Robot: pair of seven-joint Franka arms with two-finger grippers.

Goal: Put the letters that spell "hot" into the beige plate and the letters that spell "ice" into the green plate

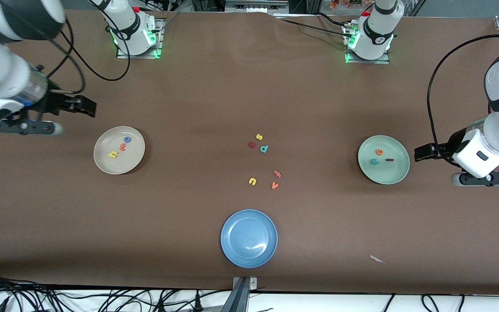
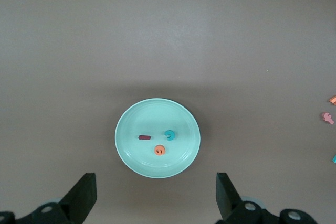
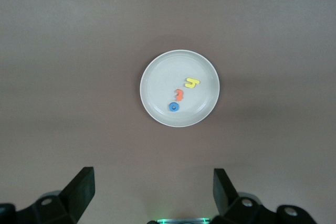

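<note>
A: Which step is in hand?

B: Sorting looks done; yellow h (image 1: 112,154), orange t (image 1: 122,146) and blue o (image 1: 127,139) lie in the beige plate (image 1: 102,162) at nine o'clock of the table; orange e (image 1: 379,151), teal c (image 1: 375,161) and dark red i (image 1: 389,160) lie in the green plate (image 1: 394,175) at three o'clock.

A: The grippers?

B: Left gripper (image 2: 155,195) and right gripper (image 3: 152,190) hang beside their plates, jaws spread, empty.

A: Next?

B: Likely nothing; the stray letters (image 1: 263,163) at centre stay out.
</note>
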